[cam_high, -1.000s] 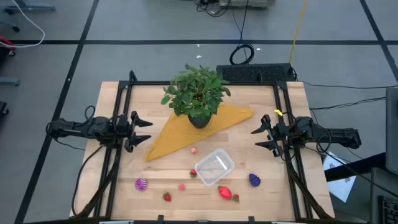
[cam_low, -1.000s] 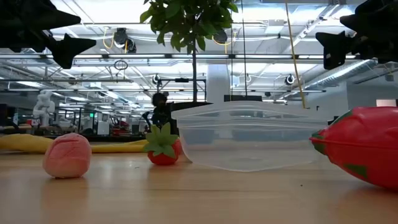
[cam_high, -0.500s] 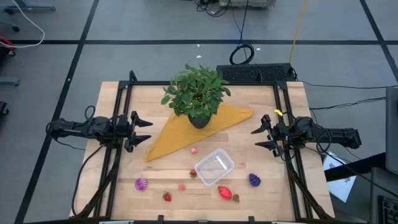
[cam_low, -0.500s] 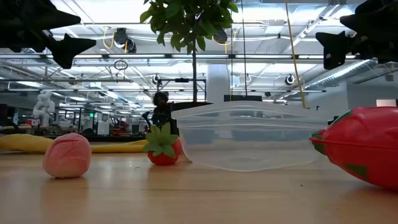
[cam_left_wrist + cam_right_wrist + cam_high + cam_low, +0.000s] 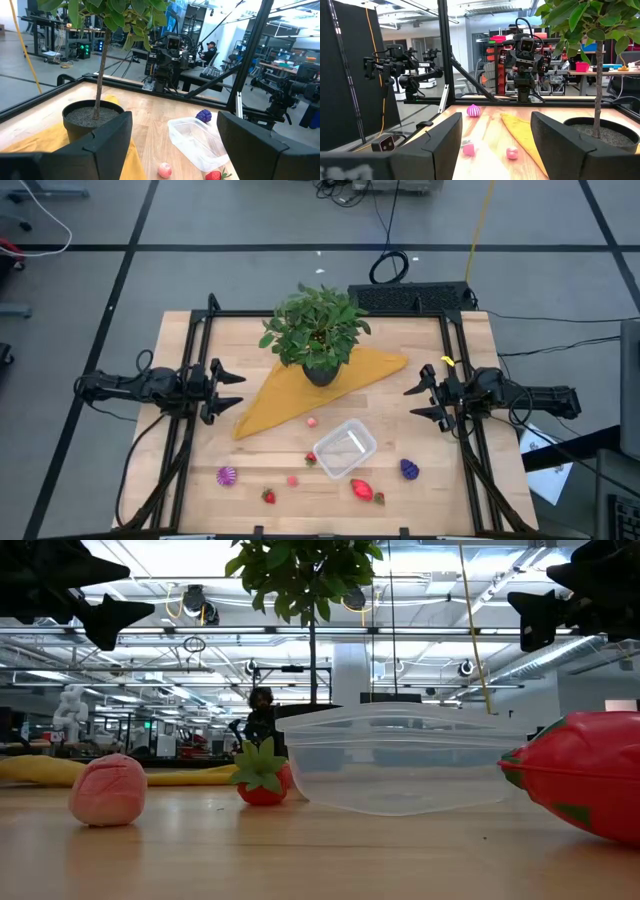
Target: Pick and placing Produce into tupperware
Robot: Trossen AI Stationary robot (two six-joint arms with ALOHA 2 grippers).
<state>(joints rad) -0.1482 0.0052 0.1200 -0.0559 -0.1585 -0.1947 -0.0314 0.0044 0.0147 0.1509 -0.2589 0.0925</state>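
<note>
Produce-wise nothing has changed: left gripper (image 5: pixel 226 391) and right gripper (image 5: pixel 422 396), both parted & empty, stay parked at table sides, tupperware (image 5: pixel 345 448) empty near front-centre, produce (image 5: pixel 361 489) scattered around it, so task not started.

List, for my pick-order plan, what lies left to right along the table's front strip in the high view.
Magenta ribbed fruit → small strawberry → pink round fruit → tupperware → large red fruit → purple knobbly fruit.
</note>
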